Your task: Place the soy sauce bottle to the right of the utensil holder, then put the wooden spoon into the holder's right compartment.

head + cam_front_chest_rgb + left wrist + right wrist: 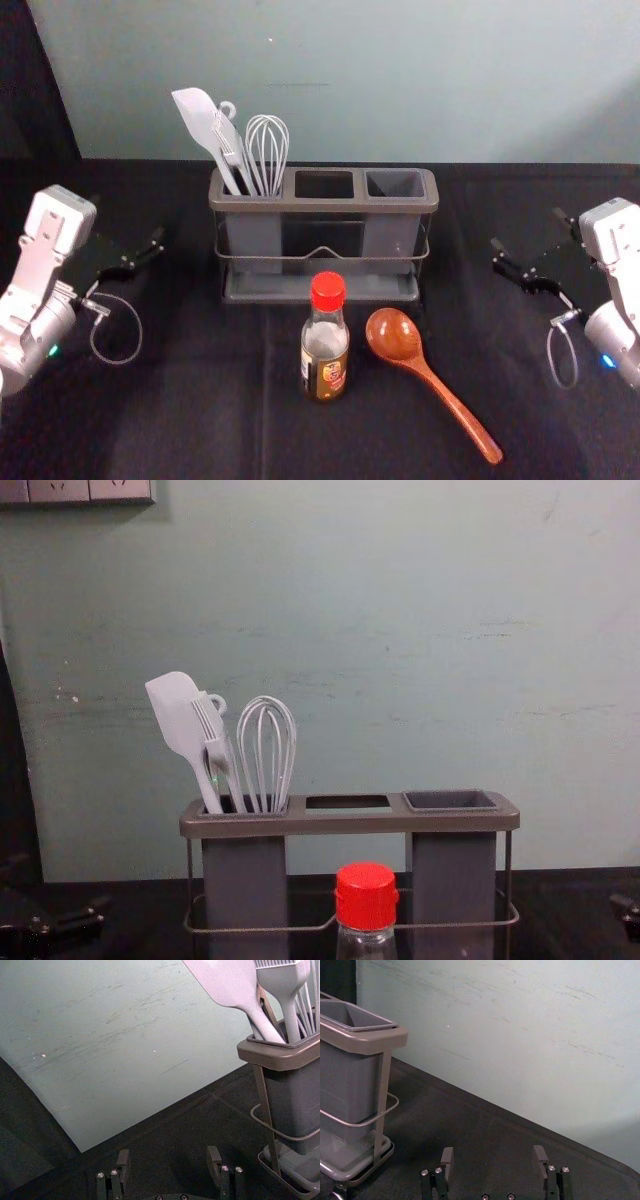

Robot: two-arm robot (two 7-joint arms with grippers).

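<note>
Soy sauce bottle: stood upright on the black cloth, in front of the middle of the utensil holder; red cap on.
Wooden spoon: lay just right of the bottle, bowl toward the holder, handle slanting nearer the robot and to the right.
Utensil holder: stood behind both items, near the wall.
Right compartment: nothing stood in it.
Left compartment: held a spatula, a brush and a whisk.
Left gripper: was off the holder's left side, well apart from the bottle; jaws released, spread with nothing between.
Right gripper: was off the holder's right side, apart from the spoon; jaws released, likewise spread and unloaded.
Socket panel: was mounted on the wall, upper left in the chest view.
</note>
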